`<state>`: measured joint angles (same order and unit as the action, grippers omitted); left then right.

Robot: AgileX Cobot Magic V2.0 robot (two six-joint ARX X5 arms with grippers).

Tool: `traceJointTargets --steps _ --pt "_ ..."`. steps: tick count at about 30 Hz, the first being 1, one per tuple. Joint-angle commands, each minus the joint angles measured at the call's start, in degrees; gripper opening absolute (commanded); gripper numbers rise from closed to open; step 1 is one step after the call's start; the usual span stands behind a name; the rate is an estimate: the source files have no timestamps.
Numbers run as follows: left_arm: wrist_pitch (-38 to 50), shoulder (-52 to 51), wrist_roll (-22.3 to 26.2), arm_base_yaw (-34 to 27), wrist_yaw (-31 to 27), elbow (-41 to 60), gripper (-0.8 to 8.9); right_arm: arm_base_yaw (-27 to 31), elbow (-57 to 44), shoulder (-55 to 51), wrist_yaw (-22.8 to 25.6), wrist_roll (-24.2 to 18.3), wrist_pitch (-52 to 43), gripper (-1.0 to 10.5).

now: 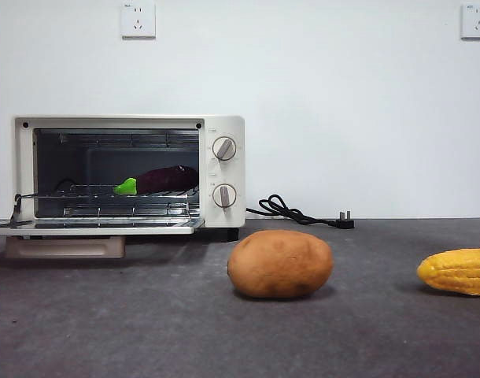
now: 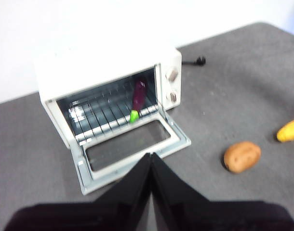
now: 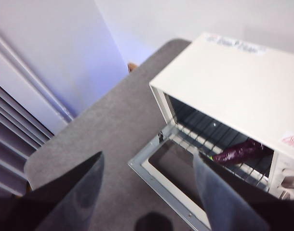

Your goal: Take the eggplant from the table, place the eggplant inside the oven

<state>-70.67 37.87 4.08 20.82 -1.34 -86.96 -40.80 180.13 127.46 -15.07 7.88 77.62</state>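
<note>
White wall and a dark grey table [image 1: 145, 331] frame the scene, and the oven [image 1: 224, 130] is taken as the landmark for everything else. Its glass door [image 2: 132, 149] is folded down flat in front of the cavity. The eggplant [image 1: 165, 179] is seen lying on the wire rack [image 1: 114, 193] inside the oven, toward the knob side, with its green stem cap turned toward the door opening. A potato [image 1: 280, 264] is set on the table in front of the oven's knob side, and a corn cob [image 1: 459, 271] lies well apart from the oven, beyond the potato. The oven's black cord [image 1: 295, 213] trails away from its knob side.

The placing step is judged to be done, since the eggplant is already inside and nothing is gripped. What could be called for next is only a retreat of the arms; closing the door is not asked by the task.

The left gripper [image 2: 151, 159] is held above the table in front of the oven, its jaws pressed together and empty. The right gripper [image 3: 147, 173] is held above the open door on the oven's far-from-knobs side, its jaws partly open, with nothing held or touched.
</note>
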Motion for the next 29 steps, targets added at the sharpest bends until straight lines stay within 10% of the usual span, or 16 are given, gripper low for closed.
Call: traceJointTargets --steps 1,9,14,20,29 --pt "2.4 0.5 0.6 0.2 -0.2 0.2 -0.06 -0.1 4.7 -2.7 -0.5 -1.9 1.2 3.1" --pt "3.0 3.3 0.6 0.2 -0.1 0.2 -0.06 0.0 4.7 -9.4 0.4 -6.5 1.2 3.1" --pt "3.1 4.0 0.6 0.2 -0.2 0.2 -0.06 0.0 4.6 -16.9 13.1 -11.7 1.2 3.1" --pt "4.1 4.1 0.6 0.2 -0.2 0.2 -0.06 0.0 3.6 -26.4 17.3 -11.8 1.4 3.1" --pt "4.8 4.1 0.7 0.2 -0.1 0.2 -0.06 0.0 -12.7 -44.8 19.8 -15.7 1.4 3.1"
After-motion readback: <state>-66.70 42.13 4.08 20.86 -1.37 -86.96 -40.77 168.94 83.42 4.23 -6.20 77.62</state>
